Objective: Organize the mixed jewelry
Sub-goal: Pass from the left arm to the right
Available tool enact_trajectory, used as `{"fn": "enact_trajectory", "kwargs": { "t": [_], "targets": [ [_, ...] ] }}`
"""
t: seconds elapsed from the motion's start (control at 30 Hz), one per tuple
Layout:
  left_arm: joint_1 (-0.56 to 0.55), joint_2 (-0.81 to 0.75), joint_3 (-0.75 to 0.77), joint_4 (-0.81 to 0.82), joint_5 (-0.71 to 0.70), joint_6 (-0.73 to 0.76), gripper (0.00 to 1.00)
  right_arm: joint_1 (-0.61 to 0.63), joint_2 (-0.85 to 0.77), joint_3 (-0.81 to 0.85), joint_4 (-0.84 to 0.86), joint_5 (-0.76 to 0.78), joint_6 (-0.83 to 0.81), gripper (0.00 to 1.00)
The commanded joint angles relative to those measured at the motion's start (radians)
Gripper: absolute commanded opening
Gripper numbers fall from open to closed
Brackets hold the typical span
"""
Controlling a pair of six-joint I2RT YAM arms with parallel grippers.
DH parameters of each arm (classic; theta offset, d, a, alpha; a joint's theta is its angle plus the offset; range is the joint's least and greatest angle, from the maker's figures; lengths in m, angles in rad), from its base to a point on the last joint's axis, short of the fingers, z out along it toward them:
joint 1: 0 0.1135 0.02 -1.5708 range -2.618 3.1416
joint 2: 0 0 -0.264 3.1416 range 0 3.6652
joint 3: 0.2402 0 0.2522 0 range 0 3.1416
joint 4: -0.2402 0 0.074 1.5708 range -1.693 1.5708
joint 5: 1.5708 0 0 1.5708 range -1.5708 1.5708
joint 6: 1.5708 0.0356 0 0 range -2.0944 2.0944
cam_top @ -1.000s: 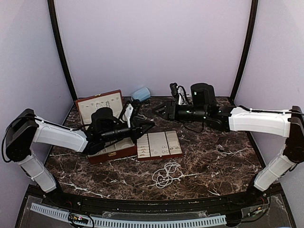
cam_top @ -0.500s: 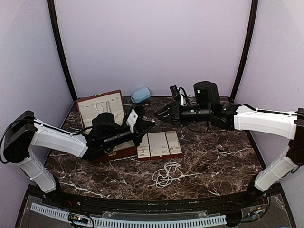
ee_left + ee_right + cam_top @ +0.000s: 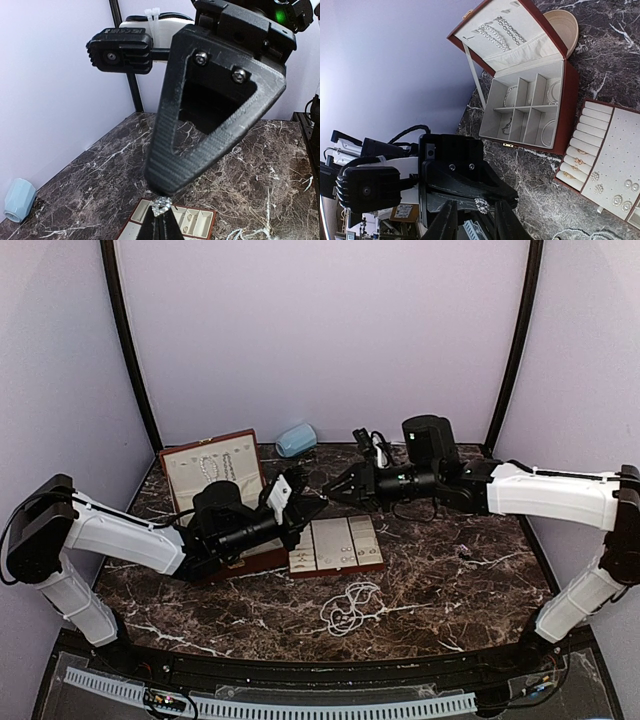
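Silvery glitter marks the middle of it all. A small sparkling piece [image 3: 161,205] sits pinched at the very tip of the jaws of the left gripper [image 3: 161,222], which are pressed together on it and held up in the air above the table [image 3: 450,580]. The jaws of the right gripper [image 3: 476,212] stand partly spread on either side of that same piece. One finger [image 3: 167,130] looms just over it in the left wrist view, though whether it touches I cannot tell. To me it looks like a hand-over between the two arms, not yet finished.

Below them, at the upper right of the right wrist view, the reddish-brown case [image 3: 570,100] stands open. Its lid already carries hung strands [image 3: 495,32], and thin bangles [image 3: 551,92] lie in several of the cream compartments, so that part seems done. Just beside the case, at the lower right, the cream tray [image 3: 615,135] holds a few rings [image 3: 578,161] in its rolls and earrings [image 3: 620,199] on its flat panel, with many places vacant.

Two things are left, as far as I can judge. The piece in the air needs a slot, and a long bead strand [image 3: 350,605] lies loose in a tangle on the table at the lower centre of the overhead view, apart from the case. A pale blue object [image 3: 296,438] sits at the back, away from both arms.
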Motion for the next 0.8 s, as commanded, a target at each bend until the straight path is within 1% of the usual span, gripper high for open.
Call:
{"fn": "enact_trajectory", "kwargs": {
  "t": [0.0, 0.3, 0.77],
  "targets": [
    [-0.008, -0.027, -0.013, 0.039, 0.000, 0.023, 0.00, 0.000, 0.023, 0.020, 0.043, -0.035, 0.021, 0.27],
    [-0.009, -0.021, -0.010, 0.038, 0.000, 0.034, 0.00, 0.000, 0.041, 0.027, 0.053, -0.061, 0.035, 0.21],
    [-0.016, -0.021, -0.009, 0.024, 0.000, 0.054, 0.00, 0.000, 0.061, 0.015, 0.119, -0.121, 0.086, 0.18]
  ]
}}
